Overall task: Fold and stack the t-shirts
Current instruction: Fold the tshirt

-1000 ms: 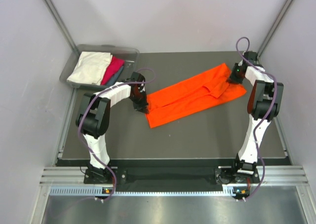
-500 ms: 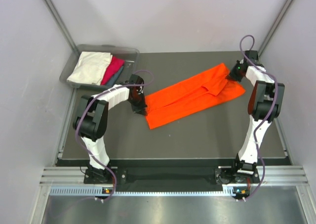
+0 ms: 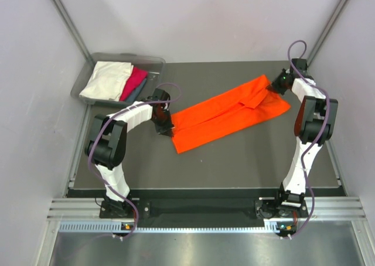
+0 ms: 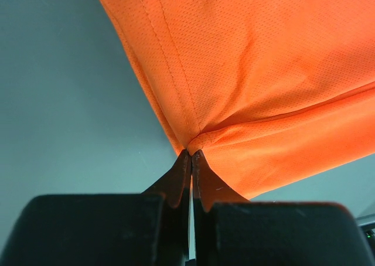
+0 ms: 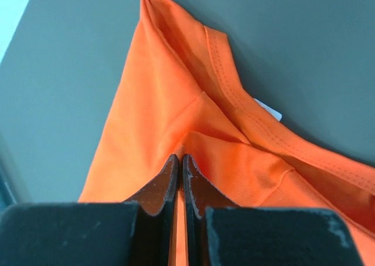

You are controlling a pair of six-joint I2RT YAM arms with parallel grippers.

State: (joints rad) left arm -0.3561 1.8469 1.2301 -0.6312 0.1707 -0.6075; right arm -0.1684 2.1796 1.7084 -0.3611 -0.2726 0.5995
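Note:
The bright orange t-shirt (image 3: 228, 113) lies folded lengthwise into a long band, running diagonally across the dark table (image 3: 234, 160). My left gripper (image 3: 167, 127) is shut on the middle of its left end; in the left wrist view the fingertips (image 4: 191, 153) pinch the hemmed edge of the cloth (image 4: 263, 72). My right gripper (image 3: 275, 85) is shut on the far-right end, near the collar. In the right wrist view its tips (image 5: 179, 157) nip a fold of orange fabric (image 5: 158, 102), beside a white label (image 5: 268, 109).
A grey plastic bin (image 3: 153, 61) stands off the table's back-left corner. It holds a cream-white shirt (image 3: 105, 81), a magenta-pink one (image 3: 135, 81) and a teal-grey one (image 3: 139, 93). Pale walls close in the left, right and back.
My right gripper has shut on the shirt's far-right end and the shirt has shifted slightly left. The band now lies straighter and tauter. The left gripper shifted slightly left, still holding.

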